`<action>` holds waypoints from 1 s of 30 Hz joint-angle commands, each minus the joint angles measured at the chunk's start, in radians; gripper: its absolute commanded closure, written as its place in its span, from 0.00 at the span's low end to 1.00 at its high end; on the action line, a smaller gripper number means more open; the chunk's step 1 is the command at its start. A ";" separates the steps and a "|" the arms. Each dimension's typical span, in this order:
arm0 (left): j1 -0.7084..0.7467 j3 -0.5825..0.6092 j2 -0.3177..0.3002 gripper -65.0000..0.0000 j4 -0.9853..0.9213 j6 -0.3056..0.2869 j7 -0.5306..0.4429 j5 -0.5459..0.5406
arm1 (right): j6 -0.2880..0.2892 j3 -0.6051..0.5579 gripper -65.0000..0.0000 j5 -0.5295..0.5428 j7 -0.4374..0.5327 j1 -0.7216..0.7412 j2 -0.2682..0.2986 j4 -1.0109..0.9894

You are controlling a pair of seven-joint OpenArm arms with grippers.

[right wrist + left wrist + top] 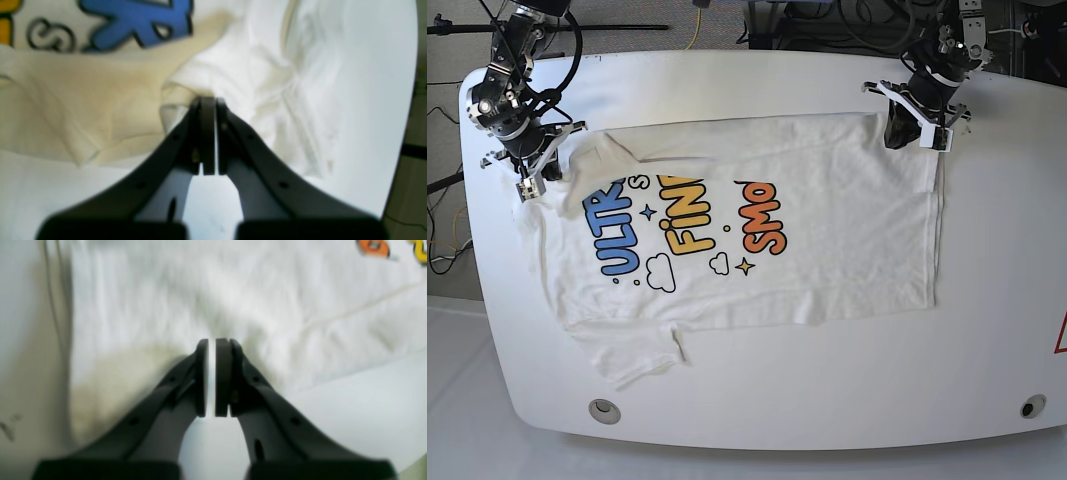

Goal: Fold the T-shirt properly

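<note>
T-shirt [827, 220] print-up, top edge seemingly folded

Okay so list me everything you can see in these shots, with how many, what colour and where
T-shirt: one, white with blue, yellow and orange lettering, spread print-up across the table, far edge partly folded over.
Table: one, white, rounded corners, under the shirt.
Round fittings: two, grey, near corners of the table.
Cables: several, dark and one yellow, behind the far edge.
Left end effector: one, black, shut on the T-shirt at its far hem corner.
Right end effector: one, black, shut on the T-shirt near the far sleeve.
</note>
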 commanded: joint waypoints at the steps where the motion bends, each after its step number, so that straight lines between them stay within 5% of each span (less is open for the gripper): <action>1: 0.040 -0.023 -0.004 0.96 0.094 -0.032 -0.029 -0.024 | -0.002 0.013 1.00 0.013 0.018 -0.043 0.011 0.108; 15: 0.097 -0.054 0.003 0.97 0.291 -0.029 -0.018 -0.024 | -0.002 0.012 0.99 0.009 0.023 -0.059 0.019 0.168; 30: -0.083 -0.066 0.004 0.98 0.220 0.025 0.045 -0.003 | -0.002 0.006 1.00 -0.043 0.027 0.069 -0.001 0.044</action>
